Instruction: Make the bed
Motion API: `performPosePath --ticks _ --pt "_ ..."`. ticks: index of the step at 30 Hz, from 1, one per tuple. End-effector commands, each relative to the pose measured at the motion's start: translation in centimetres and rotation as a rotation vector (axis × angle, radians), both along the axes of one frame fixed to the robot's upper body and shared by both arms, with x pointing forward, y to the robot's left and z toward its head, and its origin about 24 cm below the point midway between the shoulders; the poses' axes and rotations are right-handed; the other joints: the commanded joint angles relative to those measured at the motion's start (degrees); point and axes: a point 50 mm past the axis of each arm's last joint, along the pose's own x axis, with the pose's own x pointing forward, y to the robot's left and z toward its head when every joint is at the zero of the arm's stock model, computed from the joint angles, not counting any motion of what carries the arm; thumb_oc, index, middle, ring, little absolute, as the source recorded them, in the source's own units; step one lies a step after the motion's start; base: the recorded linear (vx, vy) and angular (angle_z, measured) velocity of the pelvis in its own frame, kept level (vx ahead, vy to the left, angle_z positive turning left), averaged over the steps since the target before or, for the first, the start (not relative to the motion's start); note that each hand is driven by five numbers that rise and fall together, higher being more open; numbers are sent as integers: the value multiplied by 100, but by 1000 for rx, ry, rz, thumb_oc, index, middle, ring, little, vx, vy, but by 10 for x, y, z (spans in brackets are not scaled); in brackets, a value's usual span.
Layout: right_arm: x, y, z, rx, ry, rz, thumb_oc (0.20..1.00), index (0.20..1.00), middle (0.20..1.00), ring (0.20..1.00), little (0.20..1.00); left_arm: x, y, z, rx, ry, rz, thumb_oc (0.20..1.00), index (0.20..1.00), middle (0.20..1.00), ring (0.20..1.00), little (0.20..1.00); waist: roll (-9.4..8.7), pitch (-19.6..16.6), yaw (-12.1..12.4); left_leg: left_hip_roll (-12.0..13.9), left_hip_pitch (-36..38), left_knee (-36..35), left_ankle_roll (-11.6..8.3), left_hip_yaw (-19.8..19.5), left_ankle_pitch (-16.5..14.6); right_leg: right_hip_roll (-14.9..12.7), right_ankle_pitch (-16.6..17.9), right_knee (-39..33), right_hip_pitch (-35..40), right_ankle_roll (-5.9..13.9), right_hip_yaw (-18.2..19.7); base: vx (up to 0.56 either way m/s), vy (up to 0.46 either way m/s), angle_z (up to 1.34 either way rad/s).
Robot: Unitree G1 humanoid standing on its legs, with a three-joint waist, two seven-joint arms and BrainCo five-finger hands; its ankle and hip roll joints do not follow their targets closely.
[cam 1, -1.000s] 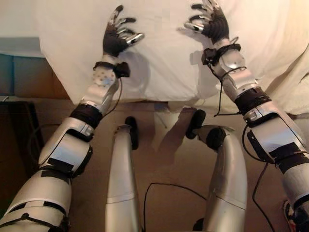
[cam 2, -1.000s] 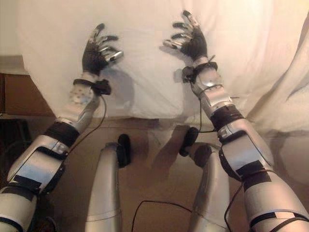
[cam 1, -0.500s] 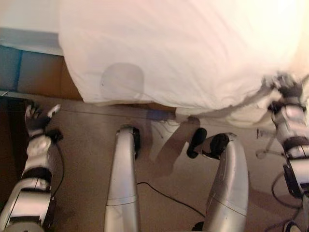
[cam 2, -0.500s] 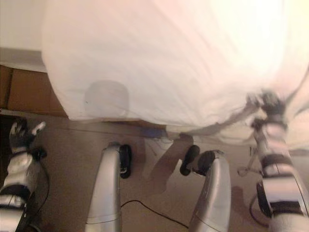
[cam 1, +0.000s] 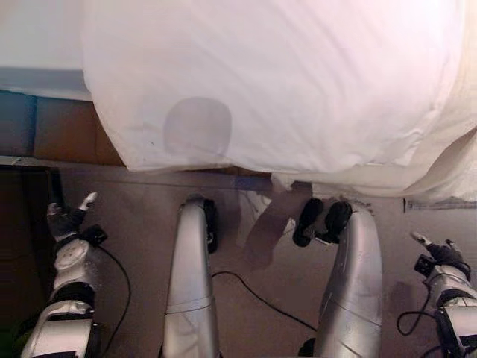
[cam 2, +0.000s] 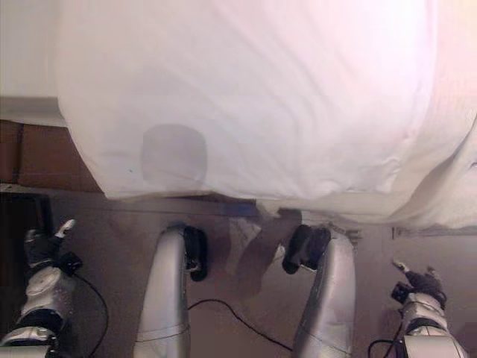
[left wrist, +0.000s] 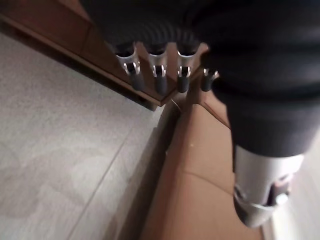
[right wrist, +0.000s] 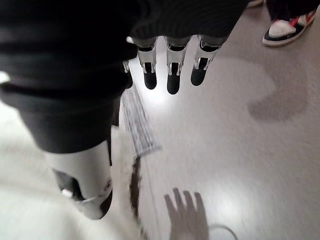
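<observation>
left hand (cam 1: 65, 223): empty, fingers loose, low by the floor
right hand (cam 1: 443, 252): same
white duvet (cam 1: 283, 82): well ahead, between both hands

No text, label, number or sign can be read anywhere, neither on the white sheet (cam 1: 283, 82) nor on the floor (cam 1: 141, 216).

Ahead of me the duvet (cam 1: 283, 82) lies on the bed (cam 1: 45, 138), its near edge hanging over the side. My left hand (cam 1: 65, 222) hangs low at the left above the floor (cam 1: 141, 224), my right hand (cam 1: 441, 252) low at the right. What may be a person's shoe (right wrist: 285, 30) stands beyond my right hand.
</observation>
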Motion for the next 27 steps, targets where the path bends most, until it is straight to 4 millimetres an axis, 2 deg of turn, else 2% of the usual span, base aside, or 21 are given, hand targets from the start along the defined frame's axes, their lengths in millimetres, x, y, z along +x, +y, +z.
performPosePath --ticks 1,2,4,5,6,9,10,11,12,13,14,15,16,18,19,20,23,27 --pt "-19 -9 -8 -53 72 -6 1000 1000 1000 1000 1000 -9 -9 -15 163 122 -126 1000 1000 1000 1000 1000 -71 -79 -50 -10 1407 -1633 194 162 559 124 396 -1612 1593 391 -350 -23 -58 20" --pt "-16 2 -14 -44 78 47 1000 1000 1000 1000 1000 -14 -18 -29 165 177 -184 1000 1000 1000 1000 1000 -111 -79 -57 1 1901 -2051 141 227 702 249 627 -2118 2107 448 -476 27 -42 15" --pt "-18 9 -21 -63 114 107 1000 1000 1000 1000 1000 -26 -24 -48 177 267 -244 1000 1000 1000 1000 1000 -182 -82 -55 17 2771 -2852 50 286 1004 421 884 -2856 2986 558 -784 50 -28 -1" --pt "-19 9 -22 -63 118 108 1000 1000 1000 1000 1000 -27 -24 -49 177 272 -245 1000 1000 1000 1000 1000 -175 -79 -58 20 2846 -2926 46 281 1032 436 912 -2933 3071 560 -814 80 -42 -10" --pt "-24 26 -36 -65 172 207 1000 1000 1000 1000 1000 -44 -35 -74 179 393 -317 1000 1000 1000 1000 1000 -246 -314 -54 44 3765 -4019 -29 395 1575 565 1433 -4078 4084 566 -1161 161 -36 -3" --pt "-49 41 -61 -51 289 295 1000 1000 1000 1000 1000 -82 -48 -109 196 582 -438 1000 1000 1000 1000 1000 -242 -821 24 99 5130 -5535 -169 568 2039 730 1892 -5440 5495 711 -1574 250 -19 3" --pt "-49 41 -61 -51 289 295 1000 1000 1000 1000 1000 -82 -48 -109 196 582 -438 1000 1000 1000 1000 1000 -241 -817 24 99 5136 -5537 -169 568 2040 730 1893 -5442 5500 711 -1575 272 18 -8" --pt "-74 47 -78 -16 368 306 1000 1000 1000 1000 1000 -109 -51 -126 189 684 -482 1000 1000 1000 1000 1000 -217 -1211 56 111 5723 -6255 -227 638 2321 812 2139 -6068 6082 832 -1781 228 7 -9" --pt "-80 55 -84 -11 397 339 1000 1000 1000 1000 1000 -127 -52 -137 137 745 -464 1000 1000 1000 1000 1000 -215 -1341 73 142 6036 -6557 -284 690 2419 867 2240 -6319 6363 879 -1845 261 -3 -7" --pt "-83 64 -90 -5 430 390 1000 1000 1000 1000 1000 -136 -55 -144 114 778 -472 1000 1000 1000 1000 1000 -204 -1482 99 183 6305 -6872 -312 740 2537 916 2346 -6607 6617 917 -1967 88 -12 -2" --pt "-83 64 -90 -5 430 390 1000 1000 1000 1000 1000 -136 -55 -143 115 778 -472 1000 1000 1000 1000 1000 -209 -1487 87 172 6308 -6902 -308 732 2565 915 2367 -6636 6627 917 -1982 84 -7 -3" --pt "-90 68 -95 3 460 417 1000 1000 1000 1000 1000 -144 -58 -148 121 816 -507 1000 1000 1000 1000 1000 -194 -1624 111 197 6475 -7015 -309 787 2561 965 2373 -6771 6785 932 -1998 92 19 -6" --pt "-100 77 -103 14 504 468 1000 1000 1000 1000 1000 -157 -62 -155 130 876 -545 1000 1000 1000 1000 1000 -174 -1923 126 198 6743 -7354 -369 862 2735 1025 2490 -7092 7053 982 -2096 102 18 -2" --pt "-106 86 -108 28 527 497 1000 1000 1000 1000 1000 -168 -65 -160 113 909 -544 1000 1000 1000 1000 1000 -169 -2172 151 196 6927 -7612 -416 910 2843 1083 2533 -7318 7255 1003 -2168 31 7 -1" --pt "-115 88 -112 40 555 497 1000 1000 1000 1000 1000 -171 -68 -162 115 922 -564 1000 1000 1000 1000 1000 -164 -2257 163 195 7003 -7696 -420 918 2856 1098 2553 -7391 7335 1011 -2215 8 -4 -8" --pt "-125 88 -116 62 583 480 1000 1000 1000 1000 1000 -174 -70 -164 122 938 -577 1000 1000 1000 1000 1000 -165 -2329 171 199 7082 -7752 -410 928 2835 1134 2543 -7446 7415 1002 -2199 -4 -1 -6" --pt "-134 94 -121 82 598 462 1000 1000 1000 1000 1000 -180 -73 -167 108 955 -568 1000 1000 1000 1000 1000 -147 -2494 186 183 7146 -7846 -420 896 2872 1183 2534 -7546 7521 991 -2226 -14 3 3" --pt "-134 103 -123 82 594 498 1000 1000 1000 1000 1000 -190 -76 -171 104 998 -576 1000 1000 1000 1000 1000 -153 -2605 208 177 7223 -7838 -394 900 2852 1209 2527 -7576 7580 962 -2173 -4 3 2"
